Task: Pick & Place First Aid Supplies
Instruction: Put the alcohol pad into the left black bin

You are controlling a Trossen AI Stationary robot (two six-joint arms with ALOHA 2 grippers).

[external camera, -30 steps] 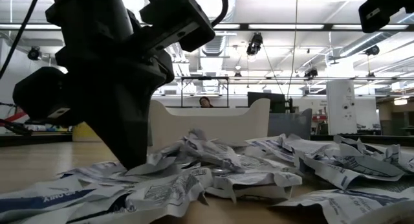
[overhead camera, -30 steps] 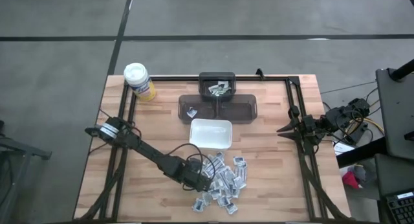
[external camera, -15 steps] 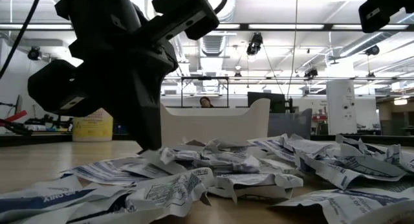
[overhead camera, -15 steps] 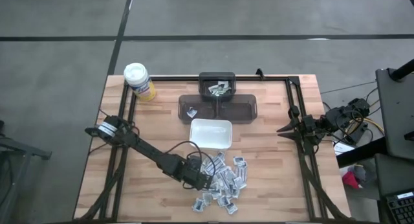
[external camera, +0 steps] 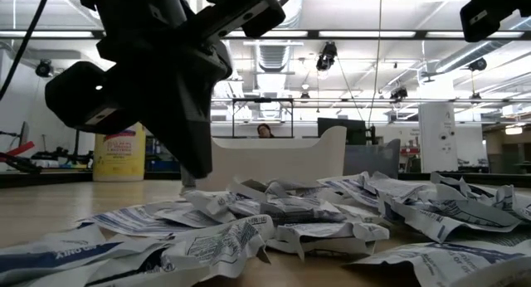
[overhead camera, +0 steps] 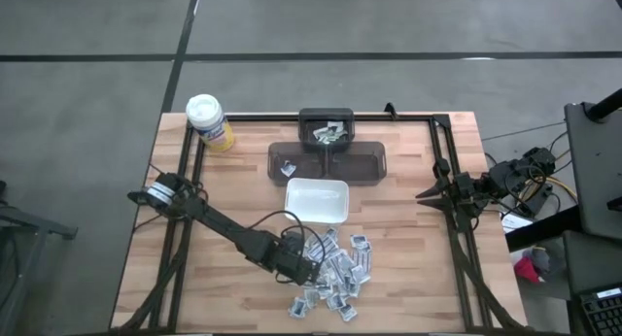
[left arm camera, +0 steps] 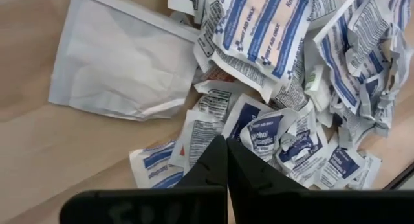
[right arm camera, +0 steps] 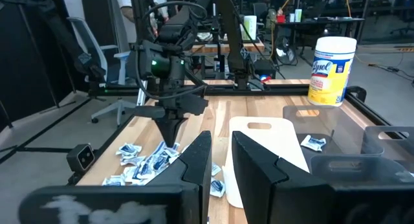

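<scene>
The first aid packets (overhead camera: 335,268) lie in a loose heap on the desk (overhead camera: 408,278), just beside the near edge of the white dish (overhead camera: 316,200). The left end effector (overhead camera: 307,269) hangs over the heap's left margin, fingers clenched with nothing visibly between them. The heap extends rightward from it. The right end effector (overhead camera: 424,193) waits well apart from the dish; its fingers stand slightly parted, gripping nothing.

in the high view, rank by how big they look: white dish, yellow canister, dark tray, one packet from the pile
1. dark tray
2. white dish
3. yellow canister, clearly smaller than the dish seen from above
4. a single packet, by far the smallest
</scene>
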